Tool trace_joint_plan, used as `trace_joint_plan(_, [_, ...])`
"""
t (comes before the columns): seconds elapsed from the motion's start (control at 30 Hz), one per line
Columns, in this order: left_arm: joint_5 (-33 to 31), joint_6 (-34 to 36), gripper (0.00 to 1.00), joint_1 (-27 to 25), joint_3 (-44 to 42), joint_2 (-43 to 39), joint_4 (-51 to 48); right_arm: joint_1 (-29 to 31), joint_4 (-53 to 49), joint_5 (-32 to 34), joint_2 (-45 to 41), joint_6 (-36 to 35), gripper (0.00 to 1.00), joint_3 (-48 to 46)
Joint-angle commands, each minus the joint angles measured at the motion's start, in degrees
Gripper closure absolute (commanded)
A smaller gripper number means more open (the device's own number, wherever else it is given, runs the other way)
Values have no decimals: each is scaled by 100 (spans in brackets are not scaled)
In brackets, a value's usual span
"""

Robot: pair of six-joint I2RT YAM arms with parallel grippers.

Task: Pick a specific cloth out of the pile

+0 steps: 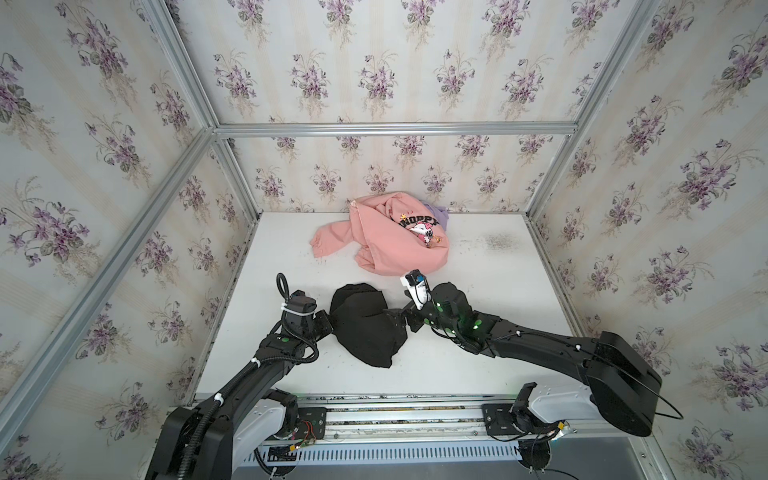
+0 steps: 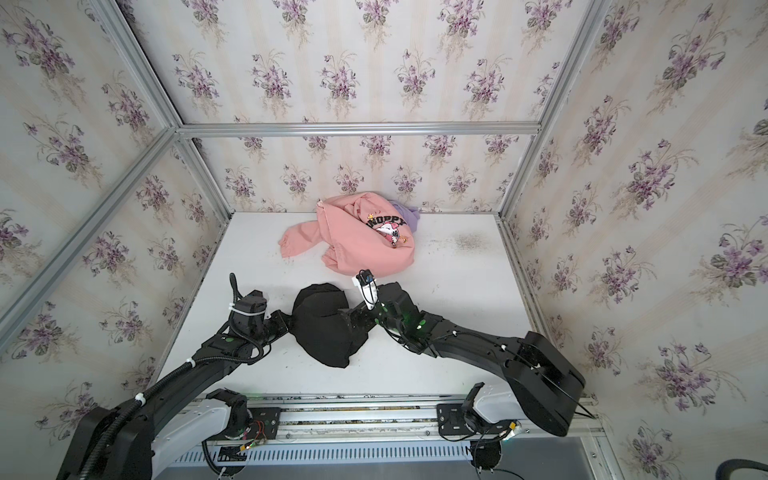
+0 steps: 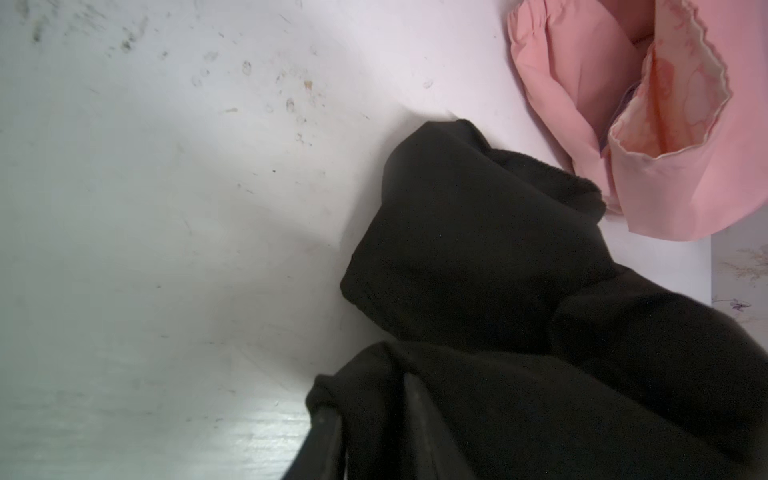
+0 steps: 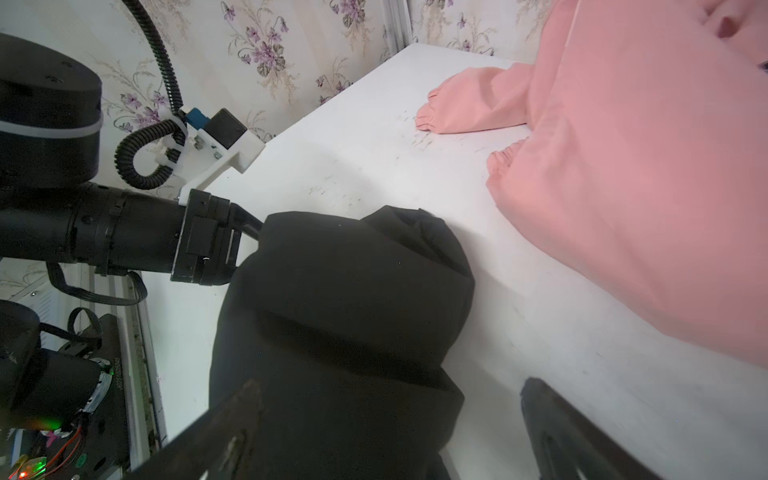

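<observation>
We find the cloth (image 1: 365, 324), plain black, bunched on the near middle of the table (image 1: 490, 291). It's well apart from the pile (image 2: 374, 249) at the back wall, where the sweatshirt (image 1: 386, 245) covers most of the lavender cloth (image 1: 439, 212), only a corner showing. We judge the pick-out mostly done: the right garment is already clear of the others, bare table between. The arms flank it, one per side, which we read as preparing a two-sided hold for a floppy thing that would sag from a single pinch. The left gripper (image 3: 372, 430) is buried in the cloth's left edge. In the left wrist view its fingers (image 3: 328, 436) stand a little apart with black fabric folded in and over the gap, and we cannot tell whether they pinch it or merely sit around it. The right gripper (image 4: 388, 395) is at the right edge, jaws wide, holding nothing. The cloth lies against one of its fingers and the other stands over bare table. The cloth looks to rest on the table rather than hang, though black on black hides the contact. Next, we guess, the left gripper stays at the cloth's left edge and the right one moves in over the middle. The risk is a fold snagging on a right finger and dragging the cloth along.
</observation>
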Motion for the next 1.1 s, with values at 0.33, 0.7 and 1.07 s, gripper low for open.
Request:
trace_joint_plan(0.33, [-526,238,28,154,3,-1223,-202,87,544,-78,909,-197,0,587])
trace_joint_plan(0.7, [-854,506,1,476,56,-2100,-571,345,314,-44,1773,-661,0,1421])
trace_joint_plan(1.07, [-605,534,1,536,111,-2006,-558,805,679,459,2888,-1211,0,1504])
